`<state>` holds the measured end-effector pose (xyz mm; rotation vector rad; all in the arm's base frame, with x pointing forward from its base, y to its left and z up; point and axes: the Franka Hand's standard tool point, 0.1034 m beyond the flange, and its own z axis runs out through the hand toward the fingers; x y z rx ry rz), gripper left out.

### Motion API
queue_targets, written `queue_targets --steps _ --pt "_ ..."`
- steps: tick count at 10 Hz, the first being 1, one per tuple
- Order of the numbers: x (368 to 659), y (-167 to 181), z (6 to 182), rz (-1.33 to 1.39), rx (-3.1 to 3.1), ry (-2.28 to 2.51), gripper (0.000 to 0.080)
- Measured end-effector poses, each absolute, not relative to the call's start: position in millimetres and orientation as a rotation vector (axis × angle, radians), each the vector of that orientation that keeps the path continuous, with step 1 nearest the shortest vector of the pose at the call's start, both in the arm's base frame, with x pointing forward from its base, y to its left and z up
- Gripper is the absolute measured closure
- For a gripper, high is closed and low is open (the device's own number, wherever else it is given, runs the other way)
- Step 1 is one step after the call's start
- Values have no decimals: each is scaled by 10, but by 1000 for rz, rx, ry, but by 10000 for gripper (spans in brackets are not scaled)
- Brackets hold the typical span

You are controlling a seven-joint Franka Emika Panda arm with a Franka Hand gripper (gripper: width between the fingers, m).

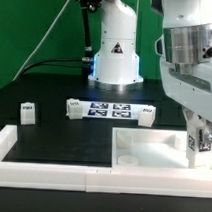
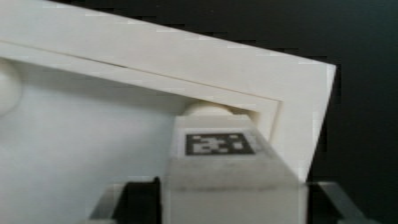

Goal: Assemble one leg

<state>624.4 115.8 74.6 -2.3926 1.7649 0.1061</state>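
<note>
My gripper [image 1: 200, 146] is shut on a leg [image 1: 203, 139], a small white block with a black-and-white tag, and holds it upright over the right corner of the large white square tray-like piece [image 1: 142, 148]. In the wrist view the held leg [image 2: 222, 165] sits between the dark fingers [image 2: 139, 200], its end at the rounded corner hole [image 2: 217, 106] of the square piece [image 2: 107, 110]. I cannot tell whether the leg touches the hole. Three more legs lie on the black table: one at the exterior view's left [image 1: 27, 112], one [image 1: 72, 110] and one [image 1: 146, 117] either side of the marker board.
The marker board [image 1: 106, 109] lies flat behind the square piece. A white raised wall [image 1: 41, 173] runs along the front and left of the work area. The robot's white base [image 1: 114, 56] stands at the back.
</note>
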Motion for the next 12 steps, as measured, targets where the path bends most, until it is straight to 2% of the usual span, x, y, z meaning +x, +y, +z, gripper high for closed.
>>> queue_targets --steps 1,2,3,8,12 --pt "6245 1186 750 101 -2407 1741 423" --pt "6241 1206 748 94 -2456 1670 236" --pt "6237 1210 741 75 -2575 1478 170" --pt "6281 1253 746 20 -2992 460 151" --pt "6279 1172 729 -10 -3028 -60 151"
